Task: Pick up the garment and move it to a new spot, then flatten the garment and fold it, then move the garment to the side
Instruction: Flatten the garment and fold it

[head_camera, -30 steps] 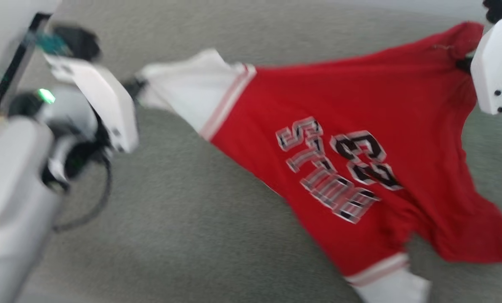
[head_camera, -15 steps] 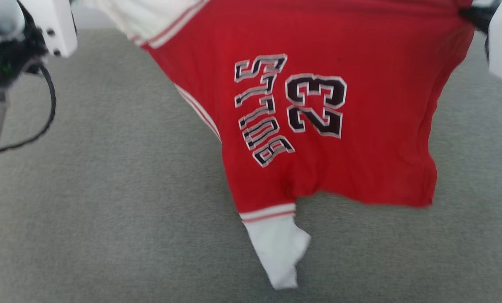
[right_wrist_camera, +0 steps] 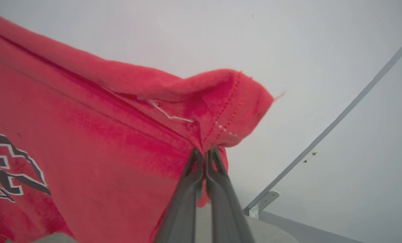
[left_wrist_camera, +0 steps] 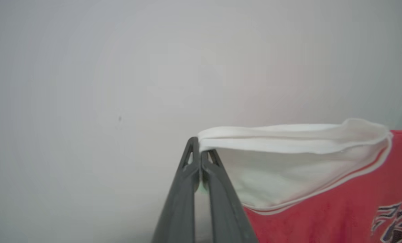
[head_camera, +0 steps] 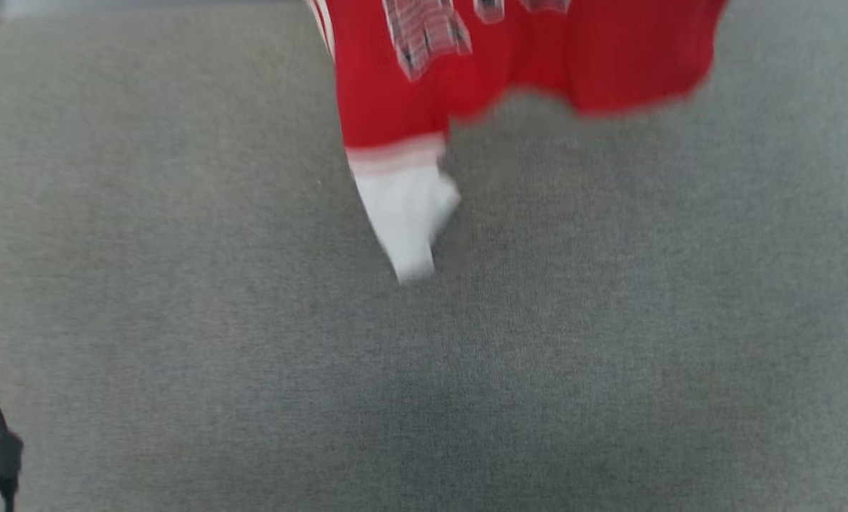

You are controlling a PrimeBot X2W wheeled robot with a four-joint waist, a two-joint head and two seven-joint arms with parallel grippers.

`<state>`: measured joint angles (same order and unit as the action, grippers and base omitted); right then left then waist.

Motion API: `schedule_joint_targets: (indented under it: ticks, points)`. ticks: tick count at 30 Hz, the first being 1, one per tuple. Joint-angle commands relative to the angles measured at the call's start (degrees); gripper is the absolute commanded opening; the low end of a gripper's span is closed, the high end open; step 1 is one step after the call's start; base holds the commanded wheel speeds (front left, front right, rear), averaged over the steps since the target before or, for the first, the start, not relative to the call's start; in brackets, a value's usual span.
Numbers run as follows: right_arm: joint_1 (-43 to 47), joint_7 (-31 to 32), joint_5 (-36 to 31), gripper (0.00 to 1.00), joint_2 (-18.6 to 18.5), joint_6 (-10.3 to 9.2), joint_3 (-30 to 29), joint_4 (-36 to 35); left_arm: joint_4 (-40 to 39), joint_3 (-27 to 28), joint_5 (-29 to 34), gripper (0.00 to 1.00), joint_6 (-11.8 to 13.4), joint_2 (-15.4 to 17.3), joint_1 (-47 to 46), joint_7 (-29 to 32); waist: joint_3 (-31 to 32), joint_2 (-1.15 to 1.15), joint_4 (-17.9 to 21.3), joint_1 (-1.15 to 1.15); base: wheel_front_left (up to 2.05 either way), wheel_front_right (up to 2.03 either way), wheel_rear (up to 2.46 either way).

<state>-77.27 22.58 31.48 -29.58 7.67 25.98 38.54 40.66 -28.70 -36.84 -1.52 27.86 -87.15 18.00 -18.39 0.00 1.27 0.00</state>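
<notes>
Red-and-white garment (head_camera: 395, 107) hangs from the top edge of the head view, over the upper middle of the frame, and motion blur softens it. Its body is turned sideways, so the long axis from neck to hem runs across the frame. One white short sleeve (head_camera: 406, 213) with striped trim droops straight down at centre left, its cuff pointing to the bottom of the frame. The loose red hem edge lies at the upper right. The upper parts of the black, white-outlined lettering are cut off at the top edge. A shadow lies just right of the hanging sleeve, and the blur hides whether the cuff touches the grey fabric surface (head_camera: 424, 398) below.

In the left wrist view the garment (left_wrist_camera: 322, 212) fills the lower right. Its other white sleeve stretches level from the right of the frame towards the centre. There the left gripper (left_wrist_camera: 199, 148) is clenched on the sleeve's cuff edge, its two dark fingers pressed together around the cloth. In the right wrist view the garment (right_wrist_camera: 103, 152) spreads over the left and centre of the frame. The stitched hem corner bunches above the right gripper (right_wrist_camera: 203, 153), whose fingers are pinched tight on the red cloth.

A black cable (head_camera: 1, 455) shows at the lower left of the head view. A pale wall (left_wrist_camera: 86, 84) stands behind the left gripper. A thin grey rail (right_wrist_camera: 339, 118) slants across the right of the right wrist view, ending in a small bracket (right_wrist_camera: 260, 202).
</notes>
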Motion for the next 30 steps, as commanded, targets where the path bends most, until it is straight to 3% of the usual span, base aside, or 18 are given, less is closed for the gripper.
schedule_joint_targets:
  ticks: [1, 10, 14, 21, 27, 30]
  points:
    - [-1.1, -1.7, -1.3, 0.00, 0.0, -0.33, -0.7, 1.4, 1.0, 0.4, 1.2, 0.00, 0.3, 0.5, -2.1, -2.0, -2.5, 0.00, 0.8, 0.00, 0.00, 0.00, 0.00]
    - [-11.4, -25.1, -17.2, 0.00, 5.2, -0.35, -8.0, 13.3, 10.1, 0.3, 8.1, 0.00, 1.5, -1.3, -16.4, -25.1, -8.6, 0.00, 0.9, 0.00, 0.00, 0.00, 0.00]
    - [-11.7, -29.2, -22.2, 0.00, 8.2, -0.34, -8.5, 17.8, 13.9, -0.4, 8.8, 0.00, -1.0, -2.4, -17.7, -30.6, -9.4, 0.00, 0.1, 0.00, 0.00, 0.00, 0.00]
    - [-5.8, -26.9, -20.2, 0.00, 10.9, -0.33, -3.8, 23.5, 21.7, -4.3, 7.4, 0.00, -5.3, -3.7, -10.7, -27.4, -7.8, 0.00, -1.4, 0.00, 0.00, 0.00, 0.00]
    - [1.6, -23.7, -13.0, 0.00, 11.3, -0.32, 0.3, 23.4, 22.5, -9.3, 3.9, 0.00, -5.9, -5.3, -0.7, -18.7, -5.2, 0.00, -2.8, 0.00, 0.00, 0.00, 0.00]
    - [5.6, -20.7, -8.8, 0.00, 10.9, -0.32, 2.2, 21.7, 18.8, -11.9, -0.1, 0.00, -5.9, -3.7, 4.7, -13.3, -3.9, 0.00, -3.1, 0.00, 0.00, 0.00, 0.00]
